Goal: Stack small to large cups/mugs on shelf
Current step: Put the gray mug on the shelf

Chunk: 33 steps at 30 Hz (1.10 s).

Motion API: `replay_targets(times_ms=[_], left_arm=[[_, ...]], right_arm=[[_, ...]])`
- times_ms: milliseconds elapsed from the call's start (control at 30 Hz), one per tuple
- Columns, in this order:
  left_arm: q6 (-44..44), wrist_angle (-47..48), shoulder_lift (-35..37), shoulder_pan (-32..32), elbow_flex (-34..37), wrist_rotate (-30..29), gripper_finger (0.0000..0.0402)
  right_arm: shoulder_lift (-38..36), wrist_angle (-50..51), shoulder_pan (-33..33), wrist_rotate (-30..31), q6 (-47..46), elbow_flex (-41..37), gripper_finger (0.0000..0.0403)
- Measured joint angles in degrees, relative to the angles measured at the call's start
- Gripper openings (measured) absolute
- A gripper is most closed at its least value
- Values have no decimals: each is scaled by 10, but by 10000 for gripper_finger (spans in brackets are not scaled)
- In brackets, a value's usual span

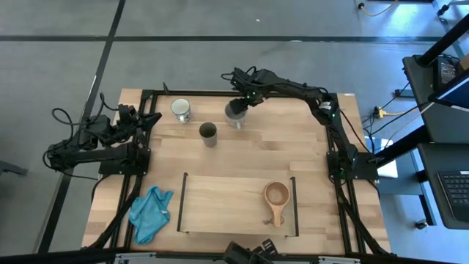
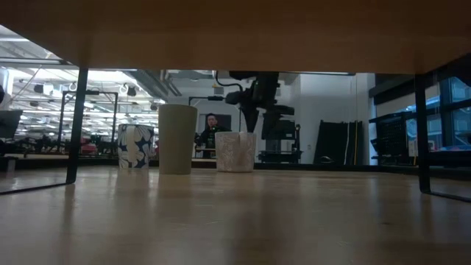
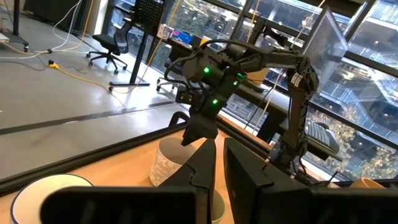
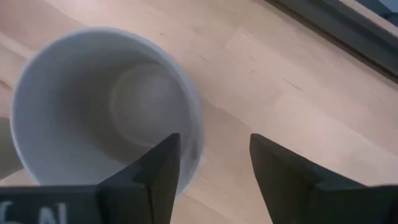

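Note:
A grey mug stands at the table's far middle. My right gripper is open above it, pointing down: one finger is over the mug's inside and the other is outside its wall, with no touch showing. A white mug and a dark olive cup stand upright to the grey mug's left. A tan wooden long-handled cup rests on the light-wood shelf. My left gripper is shut and empty at the table's left edge.
A teal cloth lies crumpled at the near left, beside the shelf. The shelf's left and middle parts are bare wood. Black frame rails run along the table's far edge and sides. A person shows far back in the room.

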State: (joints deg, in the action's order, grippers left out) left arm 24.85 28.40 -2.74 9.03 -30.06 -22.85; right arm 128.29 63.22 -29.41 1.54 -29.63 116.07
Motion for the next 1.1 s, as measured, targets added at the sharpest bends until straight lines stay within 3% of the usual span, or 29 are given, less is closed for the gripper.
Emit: replay_targets(times_ms=[467,1100], left_arm=[[0,1,0,0,0,0,27],[0,1,0,0,0,0,27]], right_arm=[[2,-37,0,-14,-1,-1,192],[17,-37,0,-22,3,-2,127]])
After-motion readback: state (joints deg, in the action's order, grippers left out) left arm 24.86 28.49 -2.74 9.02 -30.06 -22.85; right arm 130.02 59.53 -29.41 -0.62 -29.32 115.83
